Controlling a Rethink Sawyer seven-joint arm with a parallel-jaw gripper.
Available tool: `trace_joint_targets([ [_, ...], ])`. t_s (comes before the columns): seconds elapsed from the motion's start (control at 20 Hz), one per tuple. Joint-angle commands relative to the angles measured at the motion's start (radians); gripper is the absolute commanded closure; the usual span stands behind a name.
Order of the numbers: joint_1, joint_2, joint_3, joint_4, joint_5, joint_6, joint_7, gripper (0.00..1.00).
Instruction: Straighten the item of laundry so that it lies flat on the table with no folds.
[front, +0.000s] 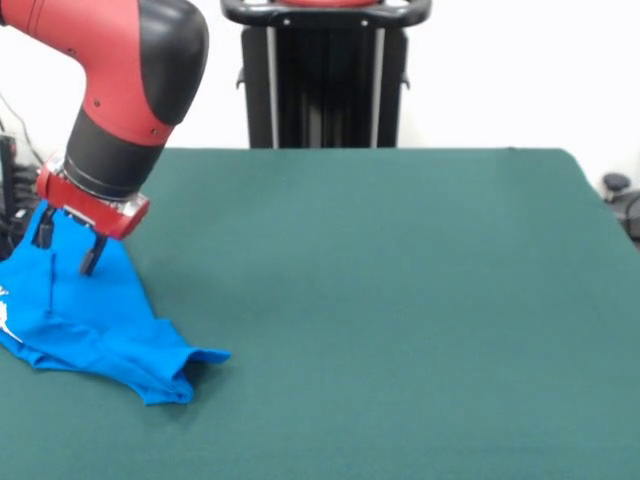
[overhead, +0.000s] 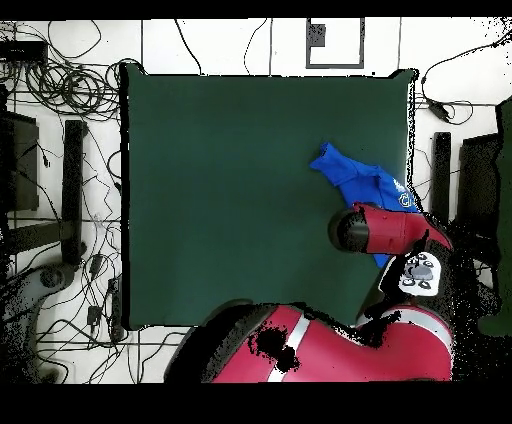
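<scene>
A: item of laundry (front: 95, 325) sits at the far left of the table (front: 400, 300) in the front view, bunched up, part of it running off the left edge of the picture. One sleeve pokes out right along the near side of the heap. Bit of white print shows at the left margin

B: gripper (front: 66, 243)?

A: right on top of the heap's high point. Two dark fingers (front: 90, 258) stand apart with blue cloth lying low beneath and behind them. Can't tell if they're touching it or just above it

B: handling?

A: thin knit, light, floppy, no stiffness. Should drag on felt rather than slide, so it'll likely stretch and fold over if pulled low. I'd grip a hem or sleeve edge, lift, then lay out

B: room?

A: overhead shows the shirt hard against one table edge, some of it hidden under the arm (overhead: 385, 230), so I can't say if it overhangs. Left is tight. Everything right of the shirt in the front view is bare green, so I'd pull it that way, toward the table's middle
</scene>
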Motion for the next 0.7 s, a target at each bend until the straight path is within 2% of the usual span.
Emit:
trace_joint_targets([
  [0.05, 0.035, 0.061, 0.061, -0.027, 0.019, -0.01, 0.115, 0.0],
  [0.7, -0.008, 0.036, 0.122, -0.118, 0.035, 0.127, 0.012, 0.0],
])
